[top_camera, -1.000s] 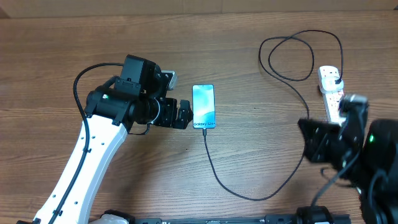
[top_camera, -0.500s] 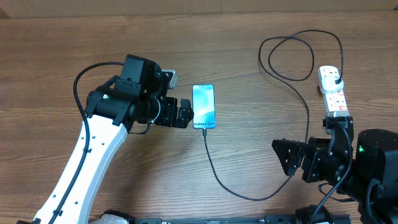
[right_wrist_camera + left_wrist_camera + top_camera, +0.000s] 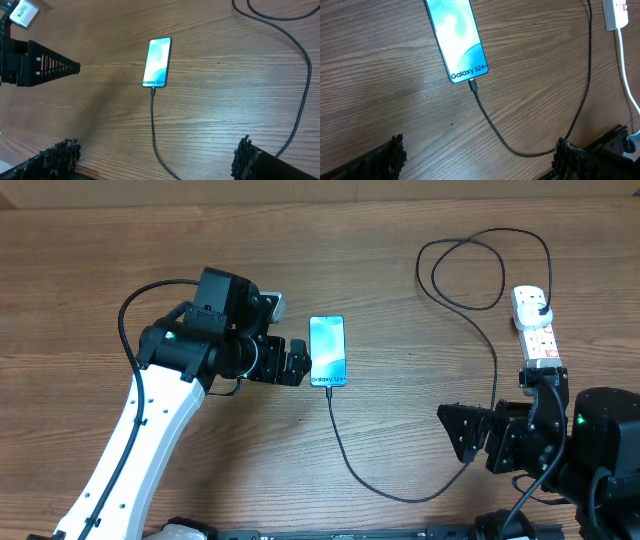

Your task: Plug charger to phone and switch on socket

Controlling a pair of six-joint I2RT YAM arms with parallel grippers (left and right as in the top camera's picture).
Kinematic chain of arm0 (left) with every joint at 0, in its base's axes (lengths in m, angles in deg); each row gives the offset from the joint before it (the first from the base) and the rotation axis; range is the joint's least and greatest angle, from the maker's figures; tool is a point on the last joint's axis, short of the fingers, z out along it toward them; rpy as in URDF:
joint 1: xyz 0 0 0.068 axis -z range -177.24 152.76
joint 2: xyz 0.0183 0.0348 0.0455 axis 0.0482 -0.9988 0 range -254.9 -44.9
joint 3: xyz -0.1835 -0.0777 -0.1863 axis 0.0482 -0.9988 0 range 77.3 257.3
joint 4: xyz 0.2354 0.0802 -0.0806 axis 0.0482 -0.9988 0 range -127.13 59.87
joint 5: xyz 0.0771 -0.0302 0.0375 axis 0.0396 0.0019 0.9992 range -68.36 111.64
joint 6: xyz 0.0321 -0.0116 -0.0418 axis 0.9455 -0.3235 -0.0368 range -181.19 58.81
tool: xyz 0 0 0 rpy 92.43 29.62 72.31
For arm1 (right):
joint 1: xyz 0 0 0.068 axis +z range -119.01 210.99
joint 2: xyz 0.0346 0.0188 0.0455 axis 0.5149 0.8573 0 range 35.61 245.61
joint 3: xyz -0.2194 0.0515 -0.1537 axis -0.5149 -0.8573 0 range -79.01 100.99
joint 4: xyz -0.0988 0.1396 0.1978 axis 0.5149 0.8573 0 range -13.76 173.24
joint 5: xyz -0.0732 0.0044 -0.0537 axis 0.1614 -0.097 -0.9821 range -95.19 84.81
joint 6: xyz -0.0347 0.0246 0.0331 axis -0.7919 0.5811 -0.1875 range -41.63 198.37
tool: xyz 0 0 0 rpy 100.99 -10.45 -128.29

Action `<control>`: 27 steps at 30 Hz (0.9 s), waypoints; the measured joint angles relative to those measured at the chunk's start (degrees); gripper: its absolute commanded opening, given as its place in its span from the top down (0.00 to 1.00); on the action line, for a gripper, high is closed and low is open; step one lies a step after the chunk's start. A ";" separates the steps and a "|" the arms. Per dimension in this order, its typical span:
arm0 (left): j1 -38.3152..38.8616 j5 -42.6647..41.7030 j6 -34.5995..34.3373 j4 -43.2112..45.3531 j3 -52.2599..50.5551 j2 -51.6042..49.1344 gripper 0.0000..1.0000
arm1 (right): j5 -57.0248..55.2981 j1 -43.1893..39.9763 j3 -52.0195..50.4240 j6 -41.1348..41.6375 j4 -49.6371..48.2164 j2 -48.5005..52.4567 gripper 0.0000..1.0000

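Wide open, empty: left end effector (image 3: 298, 363) beside phone (image 3: 327, 350), right end effector (image 3: 462, 435) by charger (image 3: 152, 120) cable.

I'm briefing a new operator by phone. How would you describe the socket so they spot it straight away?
On the wooden table, go to the far right edge, where the black charger cable ends. There lies the socket, a white oblong power strip with red markings. It is the only white block, with a white plug seated in it, unlike the blue-screened phone mid-table.
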 measured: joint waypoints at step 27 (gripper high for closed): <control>0.00 6.25 0.00 0.39 -0.02 4.37 0.00 | -0.09 0.00 0.00 -0.02 0.02 0.00 0.00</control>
